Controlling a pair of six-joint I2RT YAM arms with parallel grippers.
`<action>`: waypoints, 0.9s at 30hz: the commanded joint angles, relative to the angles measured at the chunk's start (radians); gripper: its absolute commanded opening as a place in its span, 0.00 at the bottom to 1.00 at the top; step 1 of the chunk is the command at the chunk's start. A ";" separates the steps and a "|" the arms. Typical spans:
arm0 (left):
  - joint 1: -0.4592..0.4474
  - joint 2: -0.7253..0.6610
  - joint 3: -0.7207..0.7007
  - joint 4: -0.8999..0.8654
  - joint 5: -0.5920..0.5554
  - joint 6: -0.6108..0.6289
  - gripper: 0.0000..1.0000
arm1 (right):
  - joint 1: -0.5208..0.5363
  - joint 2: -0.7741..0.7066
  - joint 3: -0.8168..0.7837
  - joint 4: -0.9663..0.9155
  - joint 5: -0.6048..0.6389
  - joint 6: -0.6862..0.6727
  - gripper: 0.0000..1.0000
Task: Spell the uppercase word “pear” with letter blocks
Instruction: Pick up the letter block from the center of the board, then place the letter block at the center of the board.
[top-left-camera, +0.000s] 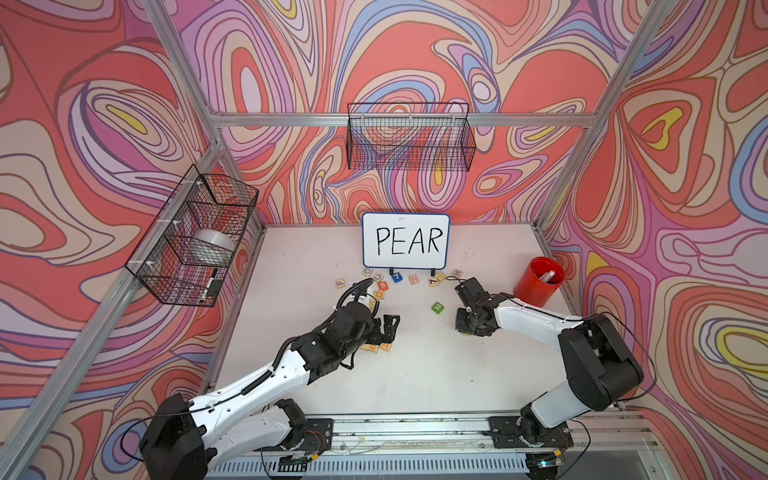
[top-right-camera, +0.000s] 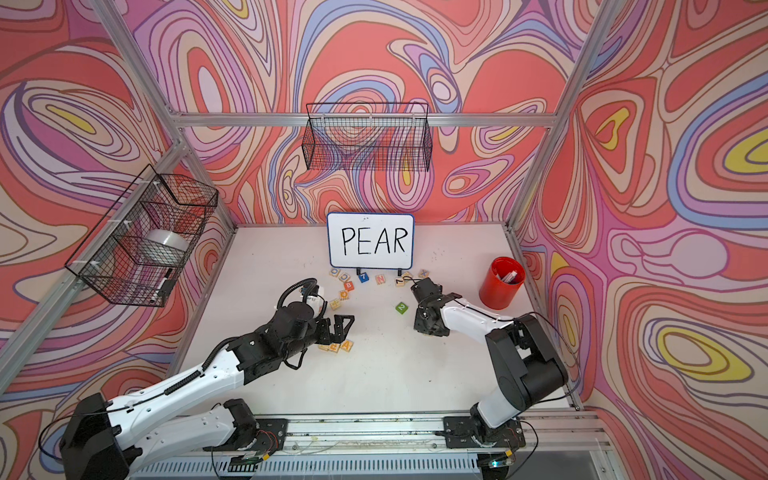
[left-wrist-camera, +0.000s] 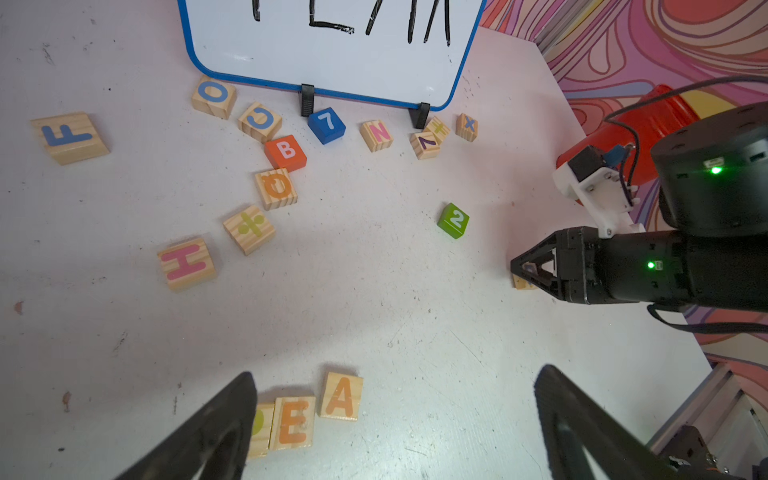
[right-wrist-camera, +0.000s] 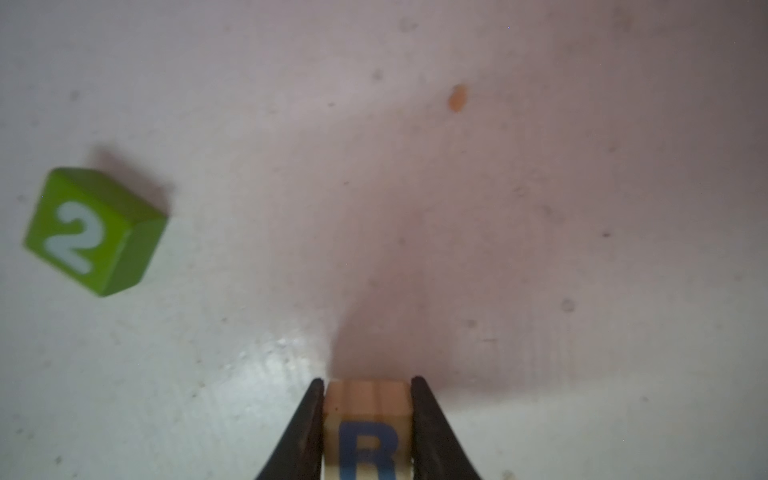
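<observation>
On a scuffed white table (top-left-camera: 415, 374), the right gripper (right-wrist-camera: 368, 382) clamps the R block (right-wrist-camera: 368, 432) at right; the left gripper (left-wrist-camera: 397, 371) hangs wide open, empty, by E (left-wrist-camera: 293, 422) and A (left-wrist-camera: 341, 397).

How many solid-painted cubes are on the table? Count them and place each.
3. Blue painted wooden cube "7" at the white board's foot; orange painted cube "B" close beside it; green painted cube "2" standing alone, apart from the rest. More may be hidden.
</observation>
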 joint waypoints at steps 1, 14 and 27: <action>-0.002 -0.043 -0.025 -0.057 -0.048 -0.019 1.00 | 0.099 -0.009 0.056 0.015 0.015 0.105 0.25; -0.002 -0.279 -0.070 -0.367 -0.216 -0.104 1.00 | 0.392 0.182 0.189 0.075 0.027 0.267 0.25; -0.002 -0.407 -0.092 -0.466 -0.223 -0.125 1.00 | 0.504 0.307 0.261 0.091 0.043 0.367 0.26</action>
